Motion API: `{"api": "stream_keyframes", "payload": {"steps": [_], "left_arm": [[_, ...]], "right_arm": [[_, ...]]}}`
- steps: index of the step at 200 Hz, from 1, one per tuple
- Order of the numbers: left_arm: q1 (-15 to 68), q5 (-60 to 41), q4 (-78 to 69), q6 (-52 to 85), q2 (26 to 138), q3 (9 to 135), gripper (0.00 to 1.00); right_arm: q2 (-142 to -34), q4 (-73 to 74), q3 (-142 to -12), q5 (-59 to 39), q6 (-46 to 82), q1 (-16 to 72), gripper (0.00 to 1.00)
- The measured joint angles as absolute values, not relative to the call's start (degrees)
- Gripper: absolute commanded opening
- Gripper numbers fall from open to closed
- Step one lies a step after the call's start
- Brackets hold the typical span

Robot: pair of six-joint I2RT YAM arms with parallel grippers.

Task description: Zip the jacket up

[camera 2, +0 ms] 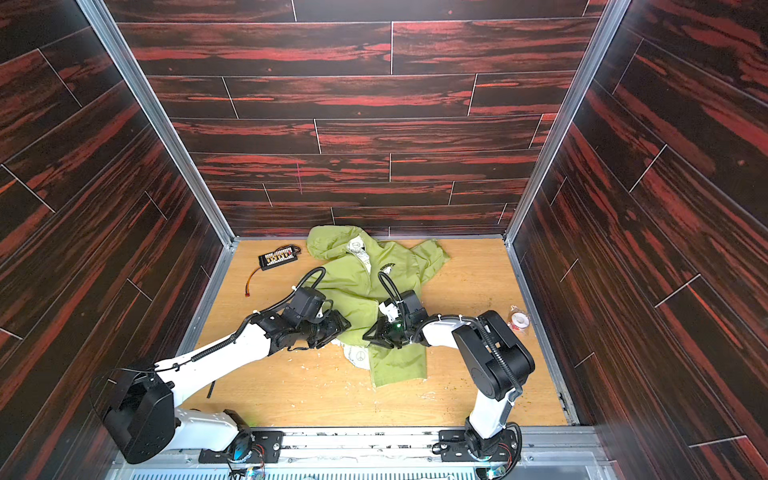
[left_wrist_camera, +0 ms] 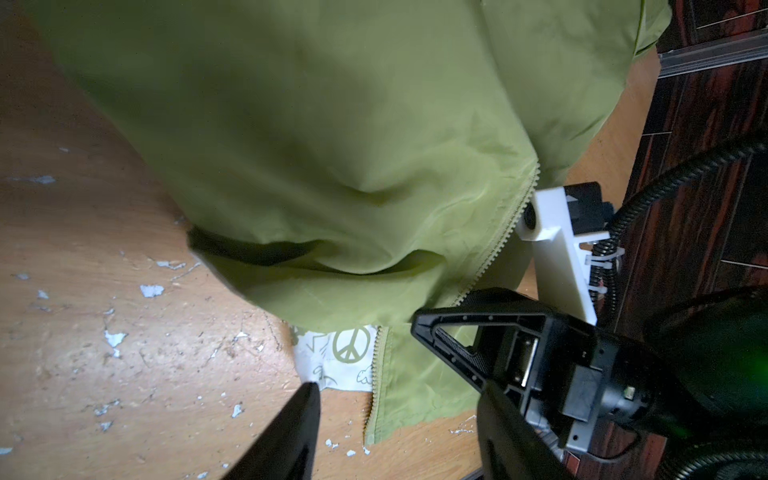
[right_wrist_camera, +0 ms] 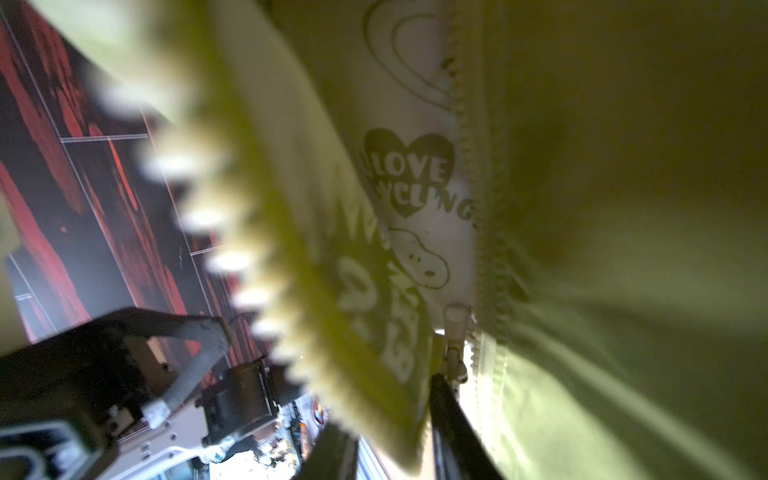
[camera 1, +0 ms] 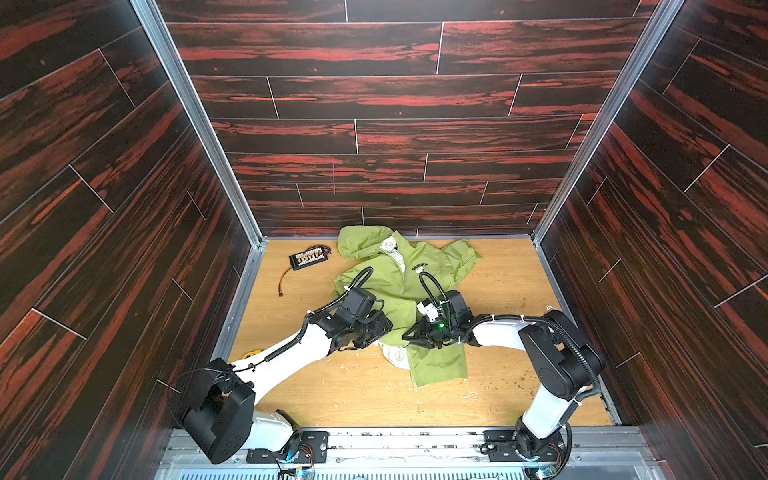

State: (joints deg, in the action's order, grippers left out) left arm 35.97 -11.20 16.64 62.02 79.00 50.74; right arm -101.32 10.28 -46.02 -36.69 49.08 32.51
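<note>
the jacket (camera 1: 399, 286) lies rumpled on the middle of the wooden worktop (camera 1: 507, 286), hood toward the back wall. its lower front is parted, so white peace-sign lining (camera 1: 398, 356) shows. the left end effector (left_wrist_camera: 399, 386) is open, and the hem's zipper edge shows between its spread fingers in the left wrist view. the right end effector (right_wrist_camera: 390, 415) sits at the other zipper edge, just beside the pale slider (right_wrist_camera: 455, 324); whether it grips the fabric i cannot tell. a black circuit board (camera 1: 308, 257) lies near the back left corner.
</note>
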Motion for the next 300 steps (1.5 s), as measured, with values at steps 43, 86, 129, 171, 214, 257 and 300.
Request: {"api": "stream_keyframes", "payload": {"steps": [43, 86, 129, 171, 214, 257, 300], "left_arm": [[34.52, -15.49, 7.49, 63.51, 74.17, 43.27, 0.62], [34.30, -18.17, -6.94, 66.85, 67.02, 33.19, 0.62], [34.52, -18.92, -16.78, 71.02, 63.90, 27.94, 0.72], [35.20, -19.33, -22.98, 75.13, 63.83, 26.06, 0.76], [35.38, -18.87, -23.35, 77.71, 59.53, 23.35, 0.81], [35.38, -16.86, -22.70, 78.91, 55.99, 23.35, 0.82], [35.38, -16.64, -27.51, 80.03, 62.04, 23.35, 0.80]], "right_arm": [[-101.25, 3.97, -49.93, -37.17, 47.83, 32.88, 0.00], [-101.14, -7.75, -59.11, -37.95, 47.40, 33.47, 0.00], [-101.12, -16.05, -64.62, -40.21, 49.76, 33.47, 0.00], [-101.12, -22.22, -71.92, -40.97, 52.18, 33.47, 0.00], [-101.12, -25.30, -76.93, -40.82, 53.84, 33.47, 0.00], [-101.12, -25.71, -77.01, -41.41, 56.23, 33.47, 0.00], [-101.12, -24.82, -76.75, -43.09, 58.72, 33.47, 0.00]]}}
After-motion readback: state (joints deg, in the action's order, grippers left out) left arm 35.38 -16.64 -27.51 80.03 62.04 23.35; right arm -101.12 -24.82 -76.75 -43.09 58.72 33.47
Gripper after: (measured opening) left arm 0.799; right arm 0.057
